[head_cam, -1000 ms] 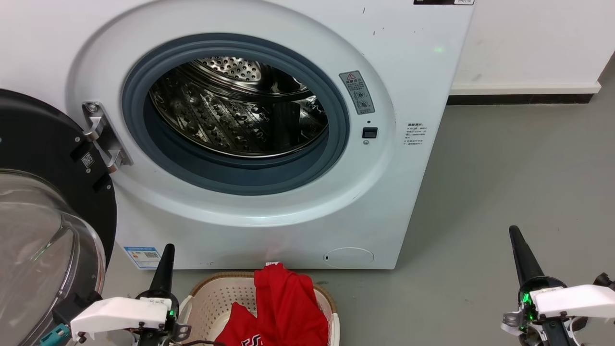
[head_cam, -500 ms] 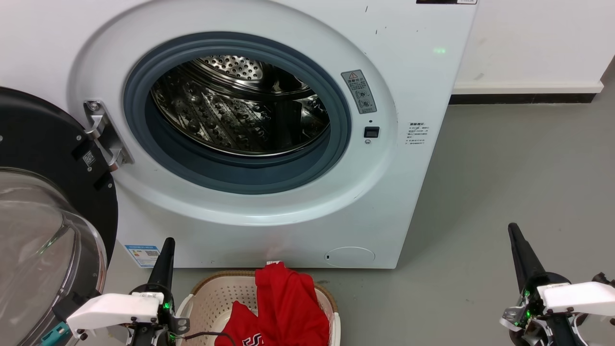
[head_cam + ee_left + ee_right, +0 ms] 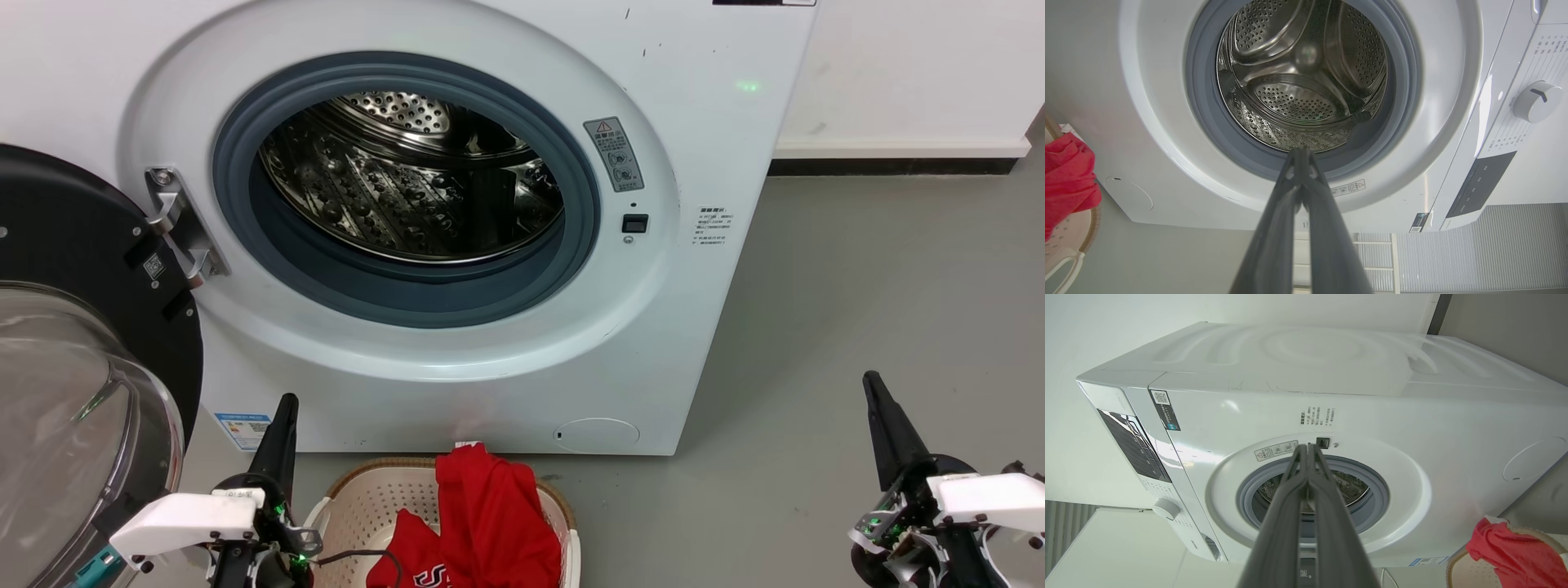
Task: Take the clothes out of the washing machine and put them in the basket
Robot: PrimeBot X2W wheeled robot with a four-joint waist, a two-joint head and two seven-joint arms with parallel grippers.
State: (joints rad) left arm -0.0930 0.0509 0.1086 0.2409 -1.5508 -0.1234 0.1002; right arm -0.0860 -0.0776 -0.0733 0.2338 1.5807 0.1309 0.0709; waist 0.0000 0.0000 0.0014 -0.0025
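The red clothes (image 3: 490,523) are seen heaped in the basket (image 3: 359,502), which is set on the floor (image 3: 857,286) just before the washing machine (image 3: 694,163). Its door (image 3: 65,229) is swung open. The left pincer (image 3: 286,408) beside the basket and the right pincer (image 3: 873,392) well apart are both pressed closed, with nothing gripped.

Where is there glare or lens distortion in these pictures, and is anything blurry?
Head view: sharp, with bright glints on the steel drum and pale reflections on the glass door. Left wrist view: the wide-angle lens bows the front of the washing machine. Right wrist view: the machine's top is washed out, and glare streaks the dark control panel.
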